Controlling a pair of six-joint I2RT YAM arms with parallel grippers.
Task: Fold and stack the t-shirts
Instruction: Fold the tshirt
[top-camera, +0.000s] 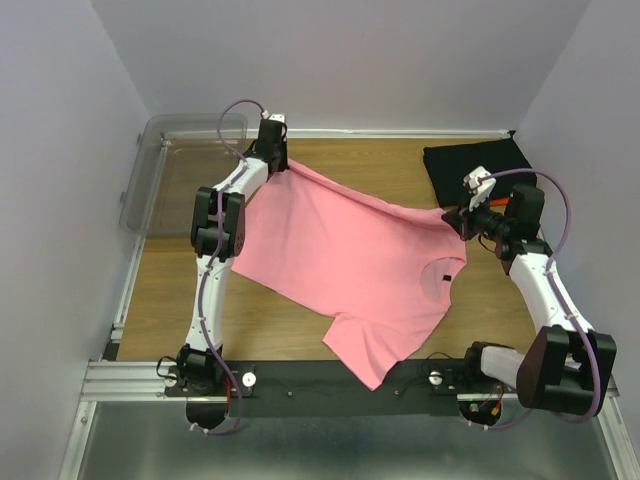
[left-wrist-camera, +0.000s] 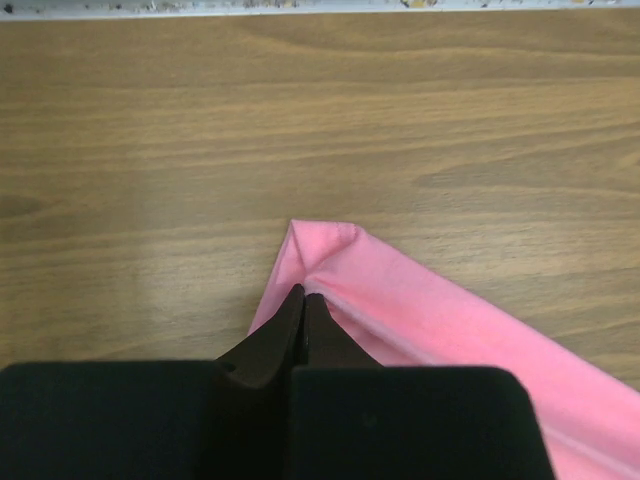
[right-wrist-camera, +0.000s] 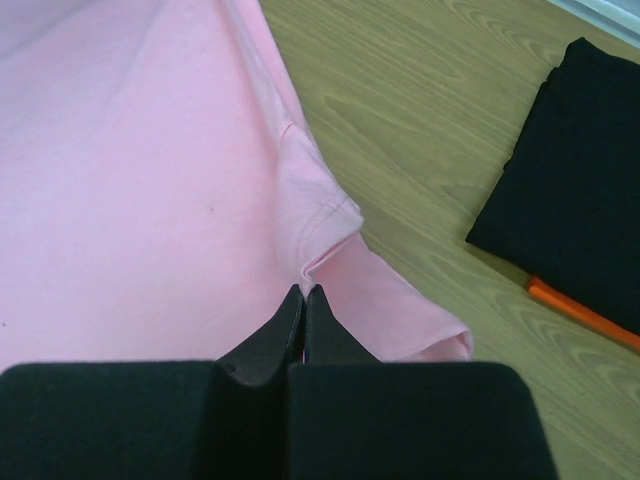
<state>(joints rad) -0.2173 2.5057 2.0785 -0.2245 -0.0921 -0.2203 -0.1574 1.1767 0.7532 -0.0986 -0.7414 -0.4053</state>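
Table (top-camera: 300, 320) carries your pink t-shirt (top-camera: 340, 260), stretched between both grippers. A clear bin (top-camera: 165, 170) sits off to the left of your left gripper (left-wrist-camera: 303, 295). The folded black t-shirt (top-camera: 470, 165) lies just beyond your right gripper (right-wrist-camera: 303, 293), apart from the pink one, with an orange t-shirt (right-wrist-camera: 580, 310) peeking from under its near edge. Your left gripper is clenched on a folded corner of the pink cloth; your right one is pinching a fold at its edge.
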